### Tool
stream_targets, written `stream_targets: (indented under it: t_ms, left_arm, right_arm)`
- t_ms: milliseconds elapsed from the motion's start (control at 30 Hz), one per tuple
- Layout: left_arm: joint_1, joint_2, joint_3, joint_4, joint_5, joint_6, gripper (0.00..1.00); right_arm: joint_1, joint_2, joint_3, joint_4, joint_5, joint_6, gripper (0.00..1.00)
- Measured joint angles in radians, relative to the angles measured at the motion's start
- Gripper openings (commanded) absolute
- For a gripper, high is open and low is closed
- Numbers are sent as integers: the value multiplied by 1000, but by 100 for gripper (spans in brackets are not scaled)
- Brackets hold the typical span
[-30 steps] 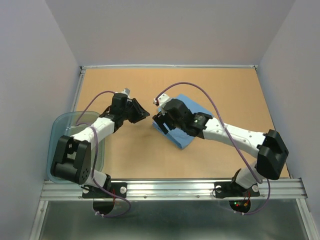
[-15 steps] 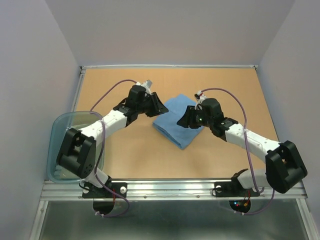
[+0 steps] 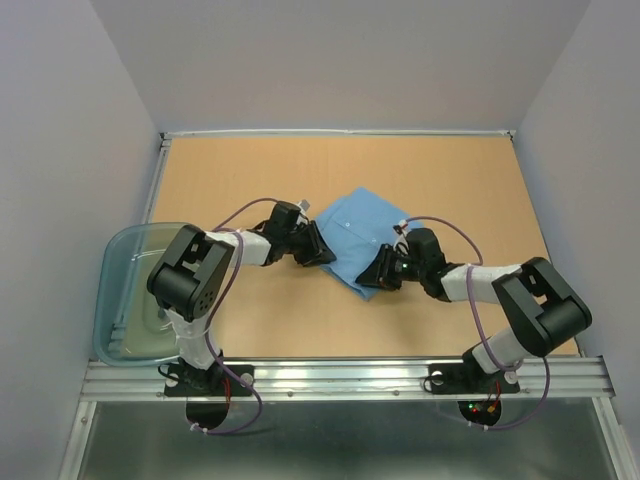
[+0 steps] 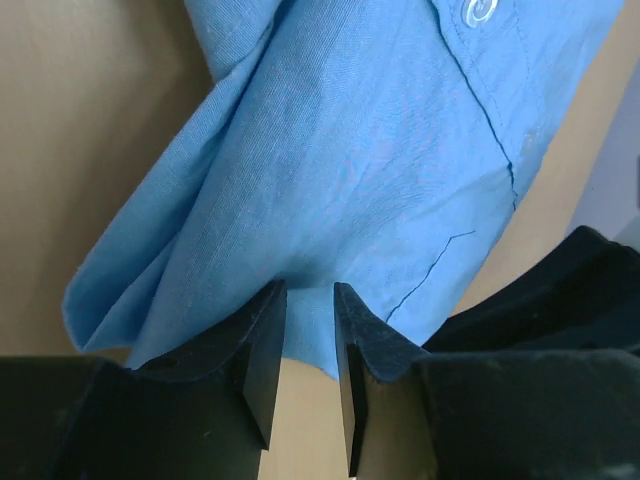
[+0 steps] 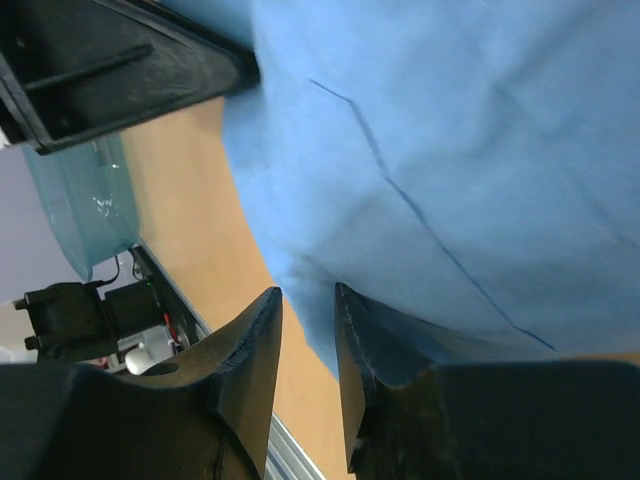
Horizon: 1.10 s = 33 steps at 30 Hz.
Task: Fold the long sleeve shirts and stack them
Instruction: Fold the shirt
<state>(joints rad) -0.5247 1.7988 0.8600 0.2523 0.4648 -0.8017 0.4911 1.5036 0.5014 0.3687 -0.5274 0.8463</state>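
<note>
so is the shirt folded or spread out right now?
Folded: the shirt lies as a compact layered rectangle on the table, no sleeves trailing; the left wrist view shows doubled edges.

Shirt (image 3: 365,225) on table (image 3: 450,170), left gripper (image 3: 322,250) at its left edge, right gripper (image 3: 368,280) at near edge, tub (image 3: 110,270) far left

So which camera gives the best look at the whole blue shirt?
The top external view: almost the whole folded shirt shows there, lying on the table. The left wrist view shows only part of it, with edges, seams and a button; the right wrist view, just close-up cloth and a seam.
</note>
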Motion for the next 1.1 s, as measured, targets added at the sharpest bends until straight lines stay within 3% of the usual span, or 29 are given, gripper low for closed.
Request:
stream_targets:
  t_ms: [167,300,633,733,867,1100]
  left_arm:
    - [32,-3,-43,76,26,-21,38]
    - [72,-3,-54,98,39,-23,38]
    - [85,-32,-60,77,-1,8,39]
    - [81,-43,-65,66,-13,15,39]
    - [81,-43,-65,64,-18,16,39]
    - [82,-43,-64,63,-22,19,39]
  right_arm:
    - [-61,-3,-98,29,-46,25,31]
    - [-177,-62,-167,7,-88,16,29]
    - [-183,-206,-42,-98,-128,-7,31]
    - [-117,-156,24,7,-138,47,31]
    - [-8,27,87,185,-137,110,30]
    - [60,261,59,365,-124,170,27]
